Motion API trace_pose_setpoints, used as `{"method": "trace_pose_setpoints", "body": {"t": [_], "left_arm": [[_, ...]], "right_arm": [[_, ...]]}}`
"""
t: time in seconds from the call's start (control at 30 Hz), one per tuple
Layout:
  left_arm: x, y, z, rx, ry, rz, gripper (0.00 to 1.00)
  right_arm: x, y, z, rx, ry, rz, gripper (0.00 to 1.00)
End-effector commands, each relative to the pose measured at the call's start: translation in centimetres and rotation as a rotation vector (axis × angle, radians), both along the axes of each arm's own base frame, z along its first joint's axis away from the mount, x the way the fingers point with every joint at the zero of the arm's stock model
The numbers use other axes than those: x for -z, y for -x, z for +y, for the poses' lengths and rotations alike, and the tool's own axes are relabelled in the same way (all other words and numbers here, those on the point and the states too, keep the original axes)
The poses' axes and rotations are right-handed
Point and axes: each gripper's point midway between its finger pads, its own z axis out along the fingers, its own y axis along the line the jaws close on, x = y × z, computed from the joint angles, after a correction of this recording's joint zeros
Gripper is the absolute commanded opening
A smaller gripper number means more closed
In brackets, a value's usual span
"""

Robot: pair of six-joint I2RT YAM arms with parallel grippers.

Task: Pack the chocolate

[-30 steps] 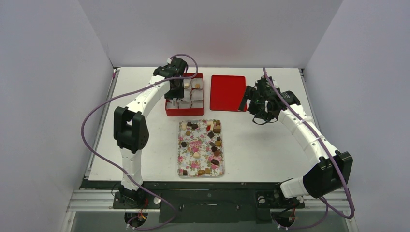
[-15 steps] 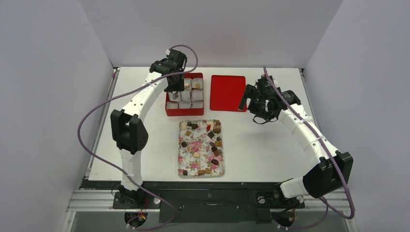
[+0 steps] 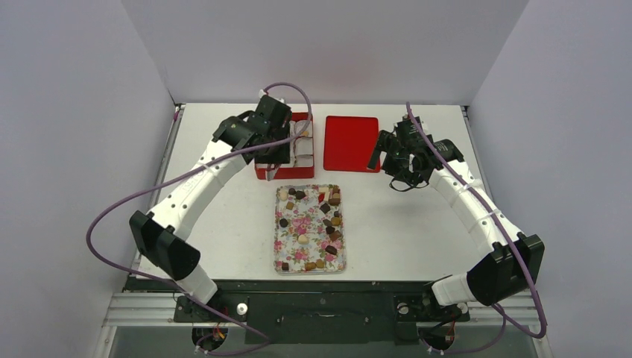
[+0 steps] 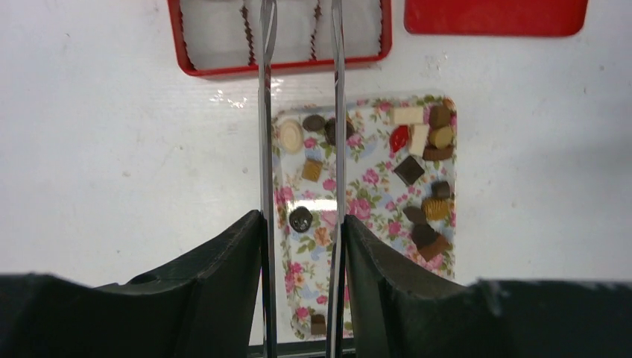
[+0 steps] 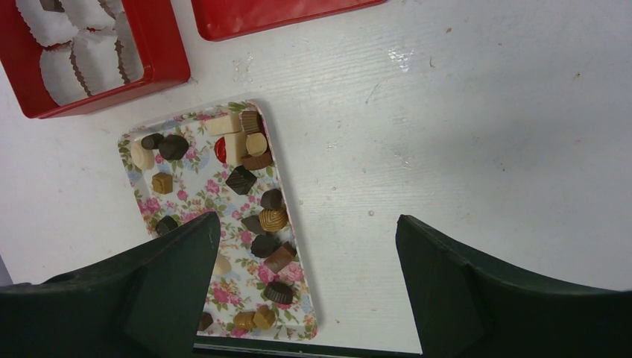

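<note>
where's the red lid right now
In the top view the red lid lies flat at the back of the table, right of centre, just right of the red box and beyond the floral tray.

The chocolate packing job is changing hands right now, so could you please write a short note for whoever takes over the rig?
Left tool: open over the red box's near side, thin blades apart. Nothing seen between them, but their tips are out of view.
Right tool: wide open, empty, near the lid's right edge.
Chocolate: many loose pieces on the flowered tray.
Red box: the near row of paper cups is empty; the rest is hidden. The lid lies beside it.
Done: cannot tell.
Left: move the tray's pieces into the cups, then probably fit the lid.
</note>
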Motion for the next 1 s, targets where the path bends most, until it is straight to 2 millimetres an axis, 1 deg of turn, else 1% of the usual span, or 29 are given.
{"method": "trace_pose_setpoints", "body": {"t": [0.0,0.03,0.07,0.1,0.13,0.17,0.2,0.23,0.33,0.4,0.57,0.67,0.97], "left_arm": [[-0.8,4.0,-1.1,0.026,0.047,0.011,0.4],[-0.4,4.9,-1.5,0.039,0.045,0.025,0.4],[0.0,5.6,-1.4,0.045,0.042,0.038,0.4],[0.2,6.4,-1.9,0.057,0.047,0.047,0.4],[0.6,7.1,-1.8,0.063,0.043,0.06,0.4],[0.8,7.7,-2.1,0.072,0.043,0.068,0.4],[1.2,8.4,-1.9,0.075,0.035,0.081,0.4],[1.4,8.9,-2.1,0.08,0.032,0.088,0.4],[2.5,10.3,-1.6,0.081,0.023,0.115,0.4],[3.2,11.0,-1.5,0.082,0.019,0.13,0.4],[4.6,12.2,-1.7,0.102,0.014,0.165,0.4],[5.5,12.6,-1.6,0.107,-0.002,0.181,0.4],[8.1,12.6,-1.8,0.105,-0.018,0.215,0.4]], "right_arm": [[-1.5,-1.0,0.0,-0.002,-0.008,-0.056,0.83],[-1.5,-0.9,0.0,-0.002,-0.008,-0.055,0.83],[-1.5,-0.9,0.0,-0.002,-0.009,-0.055,0.83],[-1.5,-0.9,0.0,-0.001,-0.01,-0.057,0.83],[-1.5,-0.9,0.1,-0.001,-0.01,-0.058,0.83],[-1.5,-0.9,0.1,-0.001,-0.01,-0.059,0.83],[-1.5,-0.9,0.1,-0.001,-0.01,-0.059,0.83],[-1.3,-0.8,0.0,0.0,-0.007,-0.056,0.83],[-1.1,-0.7,0.1,0.0,-0.008,-0.053,0.83],[-1.0,-0.6,0.1,-0.002,-0.007,-0.052,0.83],[-0.8,-0.5,0.2,-0.001,-0.008,-0.048,0.83],[-0.8,-0.5,0.2,0.0,-0.01,-0.047,0.83],[-0.6,-0.3,0.2,0.0,-0.011,-0.046,0.83]]}}
